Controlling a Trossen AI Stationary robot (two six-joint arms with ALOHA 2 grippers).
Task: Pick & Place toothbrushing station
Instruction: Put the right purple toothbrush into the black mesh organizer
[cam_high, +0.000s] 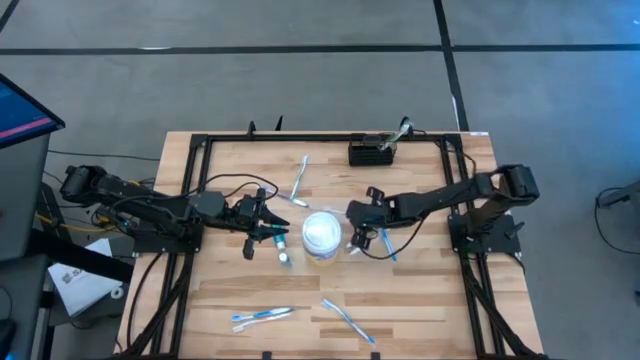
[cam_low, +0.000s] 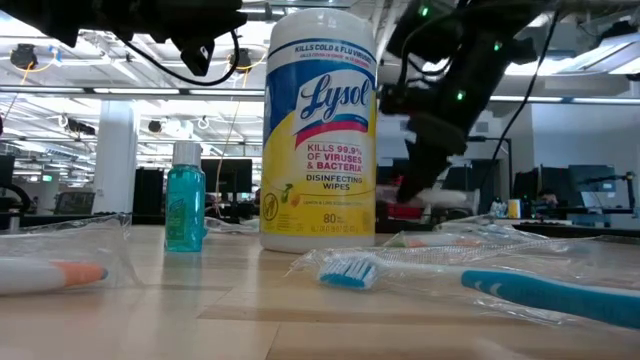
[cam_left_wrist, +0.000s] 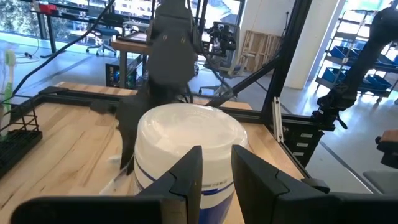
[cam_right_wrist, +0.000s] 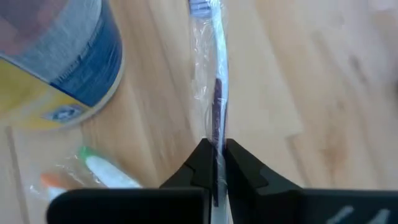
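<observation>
The toothbrushing station, a small black rack (cam_high: 368, 152), stands at the table's far edge, and in the left wrist view the rack (cam_left_wrist: 15, 134) holds a green toothbrush. The white wipes tub (cam_high: 322, 235) stands mid-table. On its right, my right gripper (cam_high: 358, 238) is shut on a blue toothbrush (cam_right_wrist: 217, 74) in clear wrap. On the tub's left, my left gripper (cam_high: 277, 228) is level and open, nothing between its fingers (cam_left_wrist: 186, 177), and it points at the tub (cam_left_wrist: 186, 143). My right gripper pinches the wrapped toothbrush by its handle (cam_right_wrist: 217, 127) between the two fingers. It comes slanting down from the table's right side, with the fingers along the brush. The bristle end (cam_right_wrist: 199, 6) points away from the fingers over the table. Whether the brush is clear of the wood, I cannot tell.
A small teal bottle (cam_high: 284, 250) stands near the tub's left side. Wrapped toothbrushes lie at the far middle (cam_high: 298, 180) and near the front edge (cam_high: 262, 316) (cam_high: 350, 320). A white wrapped item with green and orange (cam_right_wrist: 93, 168) lies beside the tub. Black frame rails (cam_high: 200, 200) border the table.
</observation>
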